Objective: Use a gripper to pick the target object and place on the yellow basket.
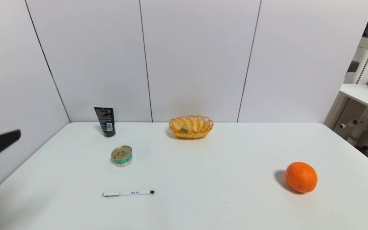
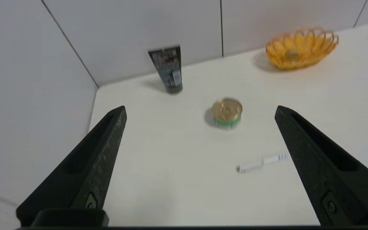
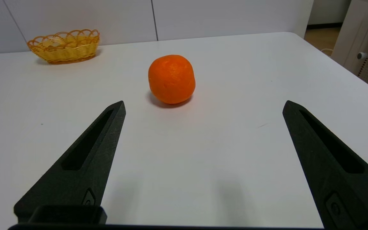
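Note:
The yellow basket (image 1: 191,135) stands at the back middle of the white table, near the wall. The target object (image 1: 184,129), a small tan-brown lump, lies inside it, as the left wrist view also shows for the target object (image 2: 292,55) and the basket (image 2: 299,65). My left gripper (image 2: 200,108) hangs open and empty above the table's left side, far from the basket. Only one of its black fingers (image 1: 0,144) shows at the left edge of the head view. My right gripper (image 3: 203,103) is open and empty over the right front of the table, short of the orange.
A gold-lidded green can (image 1: 122,156) and a black tube (image 1: 105,121) stand on the left. A white pen (image 1: 128,193) lies near the front. A large orange (image 1: 301,177) sits on the right. Walls close the back and left; another desk (image 1: 363,94) stands far right.

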